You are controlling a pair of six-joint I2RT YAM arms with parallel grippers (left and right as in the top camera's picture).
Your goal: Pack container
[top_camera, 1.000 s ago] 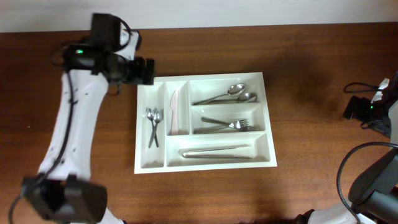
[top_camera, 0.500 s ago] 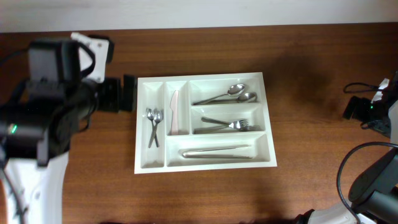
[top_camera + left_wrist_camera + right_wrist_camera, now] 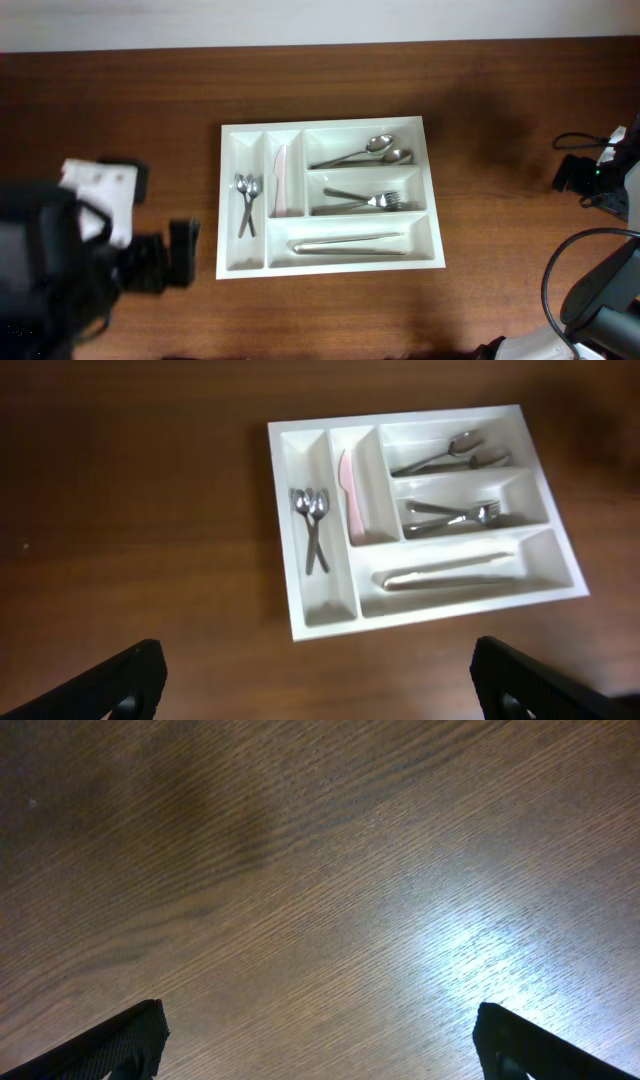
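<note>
Left end effector [image 3: 320,685] spread, empty, well clear of the large white rectangular plastic cutlery tray [image 3: 328,271]; I should stay clear without nudging it.

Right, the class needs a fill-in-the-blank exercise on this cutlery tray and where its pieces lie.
The large white rectangular plastic cutlery tray has ___ compartments.
In the overhead view, the small metal teaspoons lie directly ___ of the pale pink plastic knife.
The metal forks lie in the ___ of the three wide compartments.
Missing words: five, left, middle.
</note>
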